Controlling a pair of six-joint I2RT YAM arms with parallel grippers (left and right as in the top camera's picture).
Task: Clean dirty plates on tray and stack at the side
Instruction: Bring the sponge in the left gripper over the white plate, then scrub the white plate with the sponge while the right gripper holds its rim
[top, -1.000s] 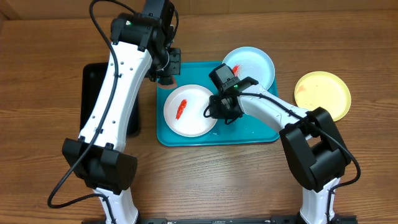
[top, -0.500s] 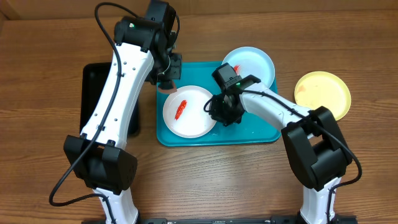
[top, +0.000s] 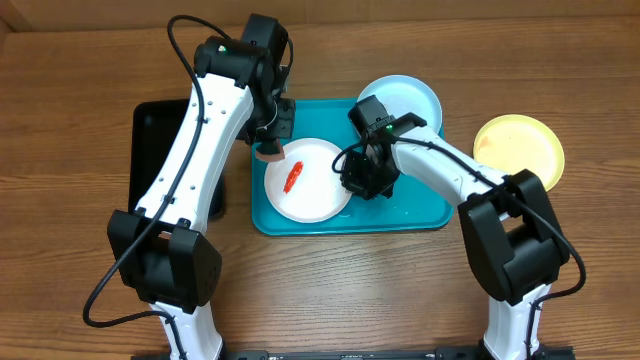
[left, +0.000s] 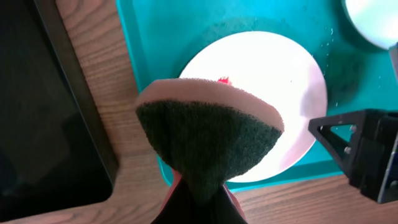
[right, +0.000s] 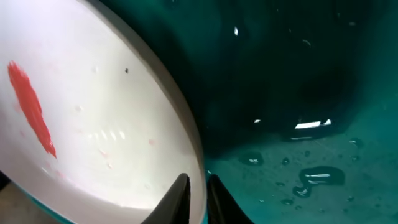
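A white plate (top: 310, 180) with a red smear (top: 293, 177) lies on the turquoise tray (top: 420, 210). My right gripper (top: 352, 178) is shut on the plate's right rim (right: 198, 155); the smear shows in the right wrist view (right: 30, 106). My left gripper (top: 268, 148) is shut on a sponge (left: 208, 134), pink with a dark green scrub face, held above the plate's upper left edge (left: 273, 81). A light blue plate (top: 410, 100) sits at the tray's back right corner. A yellow-green plate (top: 518, 150) lies on the table, right of the tray.
A black tray (top: 150, 160) lies left of the turquoise tray, under my left arm; it also shows in the left wrist view (left: 43, 124). Water drops (right: 317, 177) wet the turquoise tray floor beside the white plate.
My left gripper has moved down with the sponge, toward the white plate. My right gripper has turned slightly, and the plate is in about the same place.
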